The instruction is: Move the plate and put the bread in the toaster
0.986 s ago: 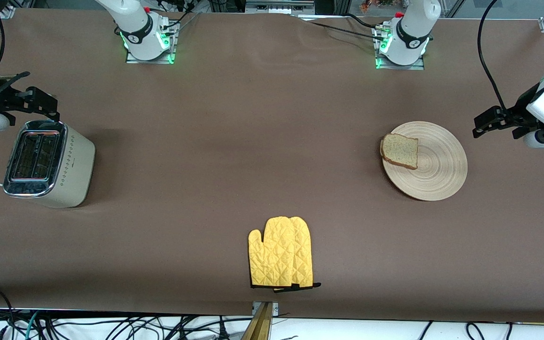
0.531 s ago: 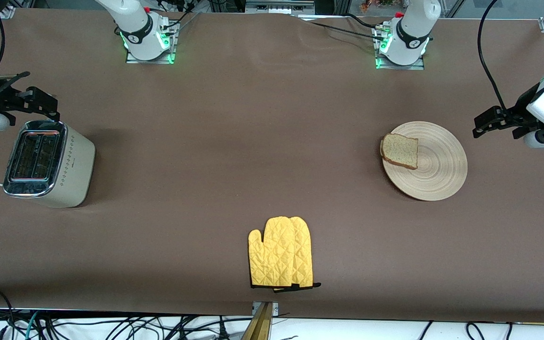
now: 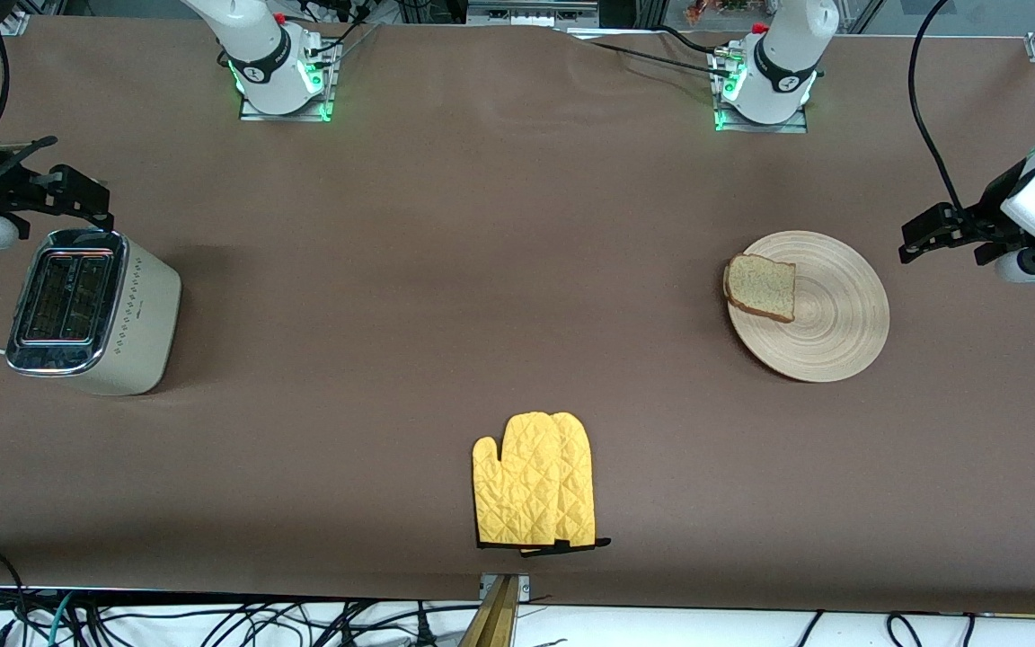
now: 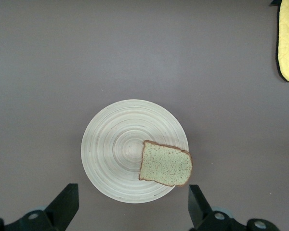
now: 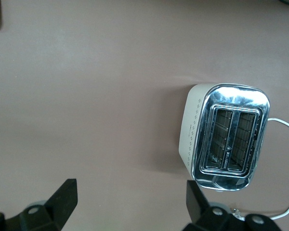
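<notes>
Opening step — the left gripper (image 4: 132, 209) hangs above the plate (image 3: 827, 332), fingers spread wide and empty, the bread (image 3: 761, 287) lying past its fingertips; the right gripper (image 5: 130, 207), equally spread and empty, hovers beside the toaster (image 3: 91, 310). Next move, likely: descend to the plate's rim.

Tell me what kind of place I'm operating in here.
Likely a robotics lab staged as a kitchen: a brown-covered table holding a cream two-slot toaster, a round light-wood plate with a bread slice, and loose cables along its edge.

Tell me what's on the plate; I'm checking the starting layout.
One bread slice lies on the plate, at its rim toward the right arm's end, one corner overhanging. The plate under the slice is hidden.
</notes>
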### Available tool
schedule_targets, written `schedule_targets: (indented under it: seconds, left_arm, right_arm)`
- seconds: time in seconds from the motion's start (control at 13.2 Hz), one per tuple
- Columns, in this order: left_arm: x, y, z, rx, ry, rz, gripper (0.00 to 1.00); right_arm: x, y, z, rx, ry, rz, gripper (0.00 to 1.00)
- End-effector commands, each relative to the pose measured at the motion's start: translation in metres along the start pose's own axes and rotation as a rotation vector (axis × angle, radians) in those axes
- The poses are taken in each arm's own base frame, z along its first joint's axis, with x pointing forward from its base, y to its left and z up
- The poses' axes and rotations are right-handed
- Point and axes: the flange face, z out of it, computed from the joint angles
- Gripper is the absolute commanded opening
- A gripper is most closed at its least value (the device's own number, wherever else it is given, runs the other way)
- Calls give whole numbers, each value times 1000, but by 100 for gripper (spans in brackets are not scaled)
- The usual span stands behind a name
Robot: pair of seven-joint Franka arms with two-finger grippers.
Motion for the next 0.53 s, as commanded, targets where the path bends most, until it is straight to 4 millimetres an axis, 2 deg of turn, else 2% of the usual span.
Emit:
schedule_targets:
  seconds: [0.0, 0.45]
  left_arm:
    - [4, -3, -5, 18, 5, 2, 100]
    - [4, -8, -4, 18, 1, -4, 100]
  right_arm:
    - [-1, 1, -6, -1, 6, 5, 100]
    - [0, -5, -4, 2, 4, -4, 100]
